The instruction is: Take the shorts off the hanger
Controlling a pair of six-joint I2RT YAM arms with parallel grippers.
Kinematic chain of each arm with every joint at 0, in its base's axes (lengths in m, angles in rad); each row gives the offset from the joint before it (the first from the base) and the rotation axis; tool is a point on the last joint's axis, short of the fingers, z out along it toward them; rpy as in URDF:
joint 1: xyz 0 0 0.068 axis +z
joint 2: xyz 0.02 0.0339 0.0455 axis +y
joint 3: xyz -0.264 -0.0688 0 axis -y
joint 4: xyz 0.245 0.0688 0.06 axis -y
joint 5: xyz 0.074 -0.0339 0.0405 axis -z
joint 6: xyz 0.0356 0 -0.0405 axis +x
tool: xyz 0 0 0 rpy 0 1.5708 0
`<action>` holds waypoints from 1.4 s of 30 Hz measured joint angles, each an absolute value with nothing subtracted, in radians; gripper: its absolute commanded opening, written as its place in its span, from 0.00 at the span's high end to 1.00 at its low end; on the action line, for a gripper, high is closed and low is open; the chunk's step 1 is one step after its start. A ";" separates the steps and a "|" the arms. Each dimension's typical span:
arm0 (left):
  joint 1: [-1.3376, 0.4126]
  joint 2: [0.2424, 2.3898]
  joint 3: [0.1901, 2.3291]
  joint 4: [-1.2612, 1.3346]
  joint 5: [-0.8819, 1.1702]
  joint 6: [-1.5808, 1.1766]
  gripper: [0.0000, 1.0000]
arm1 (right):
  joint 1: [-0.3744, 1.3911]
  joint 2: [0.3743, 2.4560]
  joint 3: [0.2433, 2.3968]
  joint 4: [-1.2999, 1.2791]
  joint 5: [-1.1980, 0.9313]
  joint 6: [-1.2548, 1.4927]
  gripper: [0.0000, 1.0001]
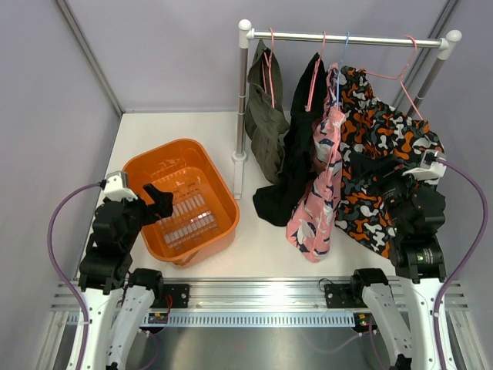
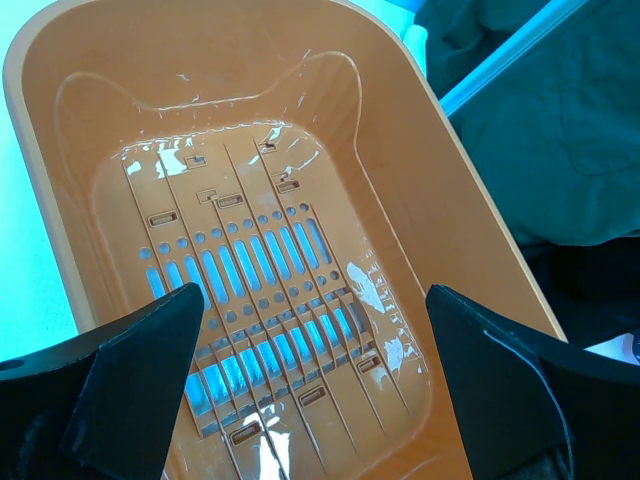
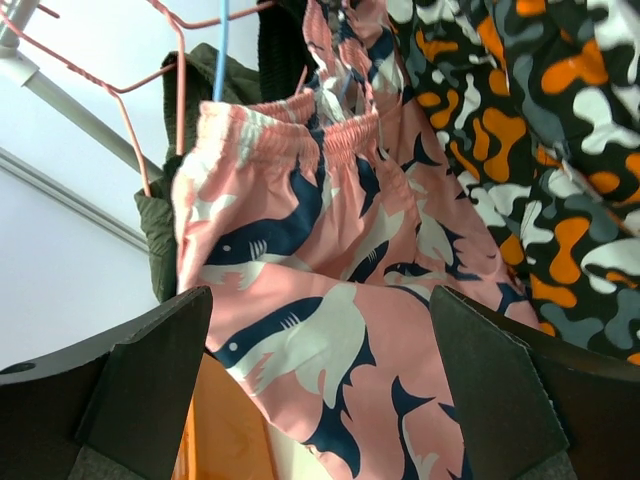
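Observation:
Four shorts hang on hangers from a rail (image 1: 347, 38): olive green shorts (image 1: 266, 116), black shorts (image 1: 296, 154), pink shark-print shorts (image 1: 320, 185) and orange-black-grey camouflage shorts (image 1: 381, 139). My right gripper (image 1: 389, 185) is open and empty, high up by the camouflage shorts. In the right wrist view the gripper (image 3: 320, 300) faces the pink shorts (image 3: 330, 250), which hang on a blue hanger (image 3: 222, 50), with the camouflage shorts (image 3: 540, 130) to the right and the olive shorts (image 3: 160, 230) to the left. My left gripper (image 1: 158, 202) is open and empty over the orange basket (image 1: 223, 193).
The rack's white left post (image 1: 242, 100) stands beside the basket. A tilted pink hanger (image 1: 400, 73) sits at the rail's right end. In the left wrist view the open gripper (image 2: 312, 295) looks into the basket (image 2: 420, 140), which holds nothing.

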State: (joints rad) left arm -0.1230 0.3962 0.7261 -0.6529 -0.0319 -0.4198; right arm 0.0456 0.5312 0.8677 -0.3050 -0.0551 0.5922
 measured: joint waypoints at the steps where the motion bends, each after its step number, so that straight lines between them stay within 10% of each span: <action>1: -0.123 0.394 0.726 -0.653 -0.032 -0.420 0.01 | 0.046 0.532 0.881 -0.310 -0.055 0.583 0.00; 19: -0.123 0.392 0.726 -0.640 0.021 -0.419 0.01 | 0.044 1.278 1.896 -0.412 0.011 0.274 0.01; 42: -0.123 0.372 0.726 -0.634 0.057 -0.415 0.01 | -0.038 1.346 1.856 -0.490 0.271 0.102 0.00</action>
State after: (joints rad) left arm -0.1234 0.3721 0.7258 -0.6342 0.0574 -0.4152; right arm -0.0383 1.3457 1.8557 -0.4896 0.2714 0.1017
